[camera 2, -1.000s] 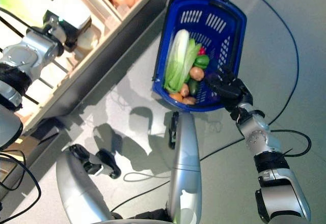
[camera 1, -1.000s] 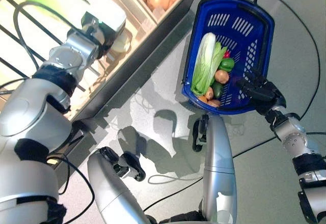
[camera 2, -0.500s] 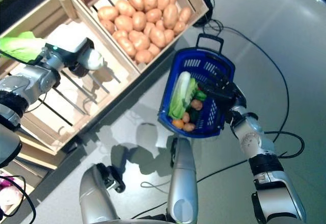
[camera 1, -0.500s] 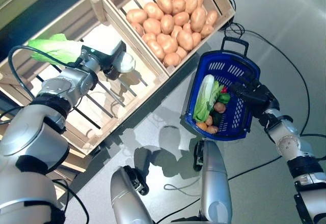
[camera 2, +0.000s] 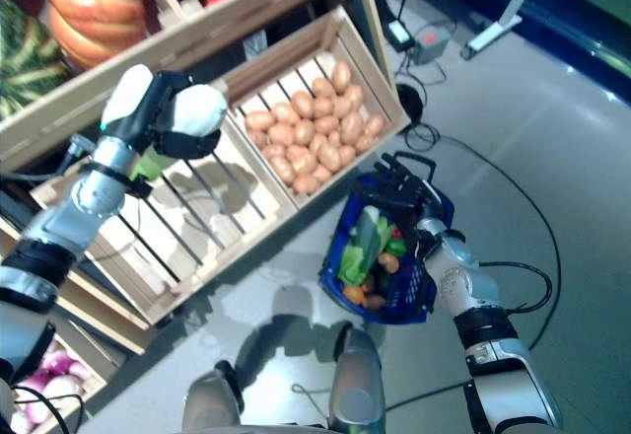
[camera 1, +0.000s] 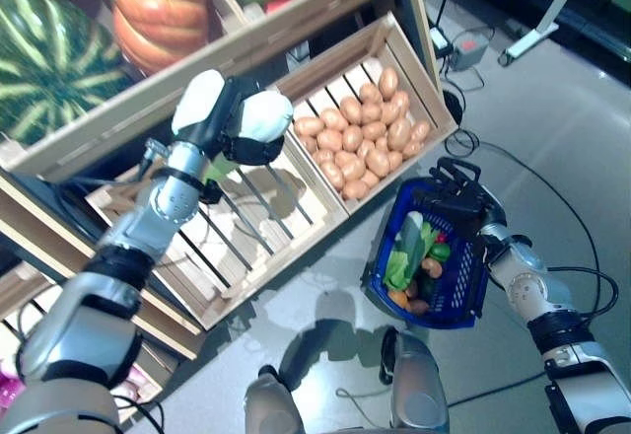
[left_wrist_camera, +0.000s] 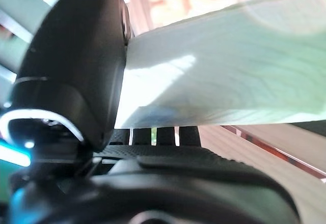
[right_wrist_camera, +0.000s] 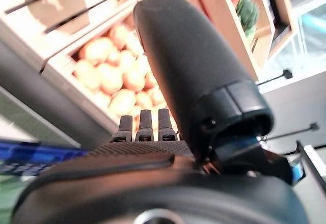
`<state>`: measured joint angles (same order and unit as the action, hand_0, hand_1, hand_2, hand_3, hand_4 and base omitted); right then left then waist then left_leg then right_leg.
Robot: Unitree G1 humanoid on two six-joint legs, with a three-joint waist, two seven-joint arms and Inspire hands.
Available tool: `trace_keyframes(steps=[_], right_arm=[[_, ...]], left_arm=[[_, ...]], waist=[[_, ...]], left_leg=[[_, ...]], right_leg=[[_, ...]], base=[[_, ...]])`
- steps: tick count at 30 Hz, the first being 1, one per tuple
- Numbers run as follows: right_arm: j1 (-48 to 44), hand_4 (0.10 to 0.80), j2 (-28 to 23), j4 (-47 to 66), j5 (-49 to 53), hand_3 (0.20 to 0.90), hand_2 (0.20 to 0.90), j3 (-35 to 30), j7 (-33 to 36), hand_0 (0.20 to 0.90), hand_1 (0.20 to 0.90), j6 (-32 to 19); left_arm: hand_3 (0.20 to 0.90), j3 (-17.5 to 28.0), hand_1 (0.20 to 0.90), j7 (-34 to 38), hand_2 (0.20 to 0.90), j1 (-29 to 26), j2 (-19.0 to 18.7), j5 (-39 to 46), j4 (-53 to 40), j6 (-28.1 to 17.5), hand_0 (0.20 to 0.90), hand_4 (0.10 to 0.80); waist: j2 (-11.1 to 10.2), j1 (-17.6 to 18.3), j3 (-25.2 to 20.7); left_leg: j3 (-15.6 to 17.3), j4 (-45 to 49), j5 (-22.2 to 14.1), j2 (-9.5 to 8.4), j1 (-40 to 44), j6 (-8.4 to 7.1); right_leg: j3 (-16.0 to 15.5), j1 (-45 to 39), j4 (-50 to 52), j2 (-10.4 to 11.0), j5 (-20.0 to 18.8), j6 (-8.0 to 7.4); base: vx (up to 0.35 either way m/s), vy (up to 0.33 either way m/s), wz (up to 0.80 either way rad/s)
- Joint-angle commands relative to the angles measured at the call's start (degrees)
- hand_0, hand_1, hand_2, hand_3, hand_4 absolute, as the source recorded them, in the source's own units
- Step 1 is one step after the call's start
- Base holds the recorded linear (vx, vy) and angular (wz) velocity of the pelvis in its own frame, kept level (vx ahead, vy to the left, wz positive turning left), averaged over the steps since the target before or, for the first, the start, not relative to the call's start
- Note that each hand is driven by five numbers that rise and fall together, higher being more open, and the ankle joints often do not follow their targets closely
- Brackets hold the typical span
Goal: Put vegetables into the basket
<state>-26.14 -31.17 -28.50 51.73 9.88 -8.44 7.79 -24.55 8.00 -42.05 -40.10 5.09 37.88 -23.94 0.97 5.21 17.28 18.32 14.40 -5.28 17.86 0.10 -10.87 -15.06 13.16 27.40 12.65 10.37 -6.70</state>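
My left hand is raised in front of the wooden shelf, shut on a pale napa cabbage. The cabbage's white-green stalk lies clamped between thumb and fingers in the left wrist view. To the right, my right hand is open above a blue plastic basket that stands on the floor. Inside the basket lie another napa cabbage, a green pepper, small potatoes and a carrot.
A wooden crate of potatoes stands next to a slatted crate under my left hand. On the shelf above are a pumpkin and a watermelon. Grey floor lies to the right of the basket.
The camera has tilted up, bringing the upper shelf into view. My left hand has lifted the cabbage up out of the slatted crate. The basket stays on the floor.
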Motion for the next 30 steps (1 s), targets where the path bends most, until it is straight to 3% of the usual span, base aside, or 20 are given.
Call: trace_keyframes(steps=[1, 2, 6, 10, 18, 30], right_arm=[[-2.5, 0.800, 1.4, 3.1, -0.9, 0.900, 0.900, 2.6, -6.6, 0.900, 0.900, -0.6], [-2.7, 0.800, 1.4, 3.2, -0.7, 0.900, 0.900, 2.7, -6.9, 0.900, 0.900, -0.5], [-5.9, 0.800, 1.7, 3.8, 3.1, 0.900, 0.900, 5.0, -10.7, 0.900, 0.900, 4.0], [-8.4, 0.800, 3.3, 3.3, 6.3, 0.900, 0.900, 6.3, -12.7, 0.900, 0.900, 6.2], [-11.3, 0.800, 4.8, 3.8, 5.2, 0.900, 0.900, 9.1, -13.9, 0.900, 0.900, 8.9], [-13.5, 0.800, 6.6, 4.8, 5.1, 0.900, 0.900, 10.6, -12.8, 0.900, 0.900, 9.7]], left_arm=[[0.300, 5.3, 0.300, -4.1, 0.300, 1.2, 0.8, 13.2, -6.1, -2.4, 0.300, 0.400], [0.300, 5.5, 0.300, -4.8, 0.300, 1.3, 1.1, 13.9, -6.3, -2.2, 0.300, 0.400], [0.300, 6.8, 0.300, -15.4, 0.300, 1.7, 5.3, 30.0, -8.3, 2.0, 0.300, 0.400], [0.300, 7.7, 0.300, -20.4, 0.300, 2.7, 9.3, 39.5, -9.8, 5.0, 0.300, 0.400], [0.300, 7.8, 0.300, -21.6, 0.300, 3.4, 13.3, 44.9, -12.1, 8.8, 0.300, 0.400], [0.300, 3.7, 0.300, -21.5, 0.300, 5.6, 18.3, 43.0, -16.9, 11.6, 0.300, 0.400]], waist=[[-2.9, -0.6, -12.1], [-2.9, -0.7, -12.2], [-3.1, -1.0, -14.3], [-2.8, -1.1, -15.6], [-2.8, -1.6, -16.9], [-3.2, -2.5, -17.4]], left_leg=[[0.2, -1.1, 2.0, -3.92, -1.8, 3.84], [0.1, -1.5, 2.1, -4.02, -1.6, 3.84], [0.0, -7.5, 4.1, -5.60, 2.0, 3.85], [0.5, -10.2, 4.4, -6.28, 4.4, 3.79], [-0.3, -15.7, 5.9, -7.43, 7.3, 3.61], [-2.5, -19.2, 6.4, -7.85, 8.1, 3.70]], right_leg=[[-0.8, -12.6, -17.2, -1.3, -5.1, 0.68], [-0.8, -12.8, -17.6, -1.3, -5.3, 0.64], [-0.4, -16.0, -23.4, -2.2, -8.4, -0.15], [-0.1, -17.9, -26.4, -2.8, -10.0, -0.58], [-0.6, -19.8, -30.7, -3.2, -12.2, -1.38], [-0.9, -20.4, -31.8, -3.4, -12.7, -1.79]], base=[[0.000, 0.000, 0.00], [0.000, 0.000, 0.00], [0.008, 0.000, 0.02], [0.030, 0.014, 0.07], [-0.002, 0.004, 0.02], [0.006, 0.005, 0.03]])
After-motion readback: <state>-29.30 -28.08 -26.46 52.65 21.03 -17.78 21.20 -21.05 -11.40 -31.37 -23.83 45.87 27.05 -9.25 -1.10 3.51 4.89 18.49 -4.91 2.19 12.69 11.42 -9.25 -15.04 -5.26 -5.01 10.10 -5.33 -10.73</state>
